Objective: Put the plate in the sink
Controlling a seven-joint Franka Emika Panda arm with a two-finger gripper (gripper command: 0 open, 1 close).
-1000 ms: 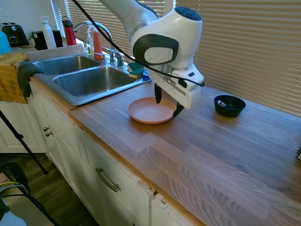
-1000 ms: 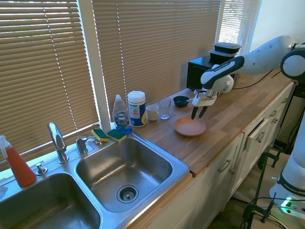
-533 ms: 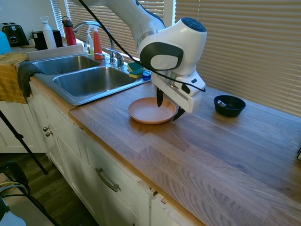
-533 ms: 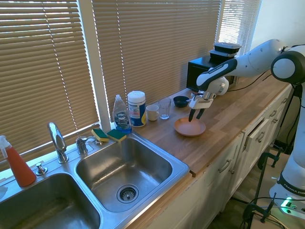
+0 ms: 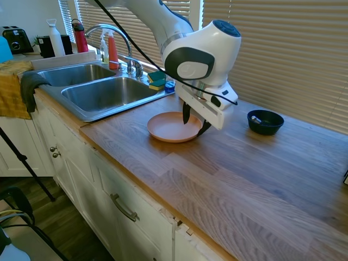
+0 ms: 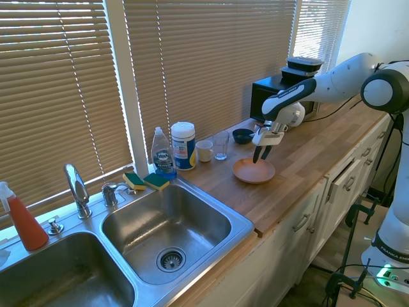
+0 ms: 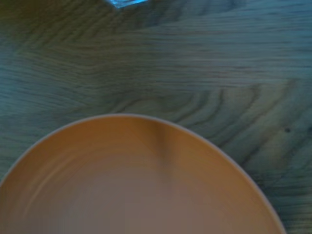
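While I watch from both outside cameras, the plate [image 5: 173, 127] sits flat on the wooden bench [image 5: 261, 174], a little way from the sink [image 5: 103, 92], not in either basin. My gripper [image 5: 194, 122] is down at the plate's far edge, on the side away from the sink. One dark finger stands inside the rim, the other just outside it, so the jaws straddle the rim with a wide gap. They are not yet pinching it.

From the second outside camera, the gripper [image 6: 261, 155] points down at a tilt over the plate [image 6: 253, 171], and the near basin of the sink [image 6: 167, 224] lies well to the side.

Wrist camera: plate [image 7: 131, 185] fills the lower half, blurred, with a faint dark streak across its inner slope; wood grain of the bench [image 7: 195, 68] beyond.

Nearby: small dark bowl [image 5: 265, 121] apart from the plate, toward the blinds. Green-and-yellow sponges [image 6: 147, 181] at the sink's back corner. Dish soap bottle [image 6: 163, 153] and white canister [image 6: 183, 146] side by side behind them.
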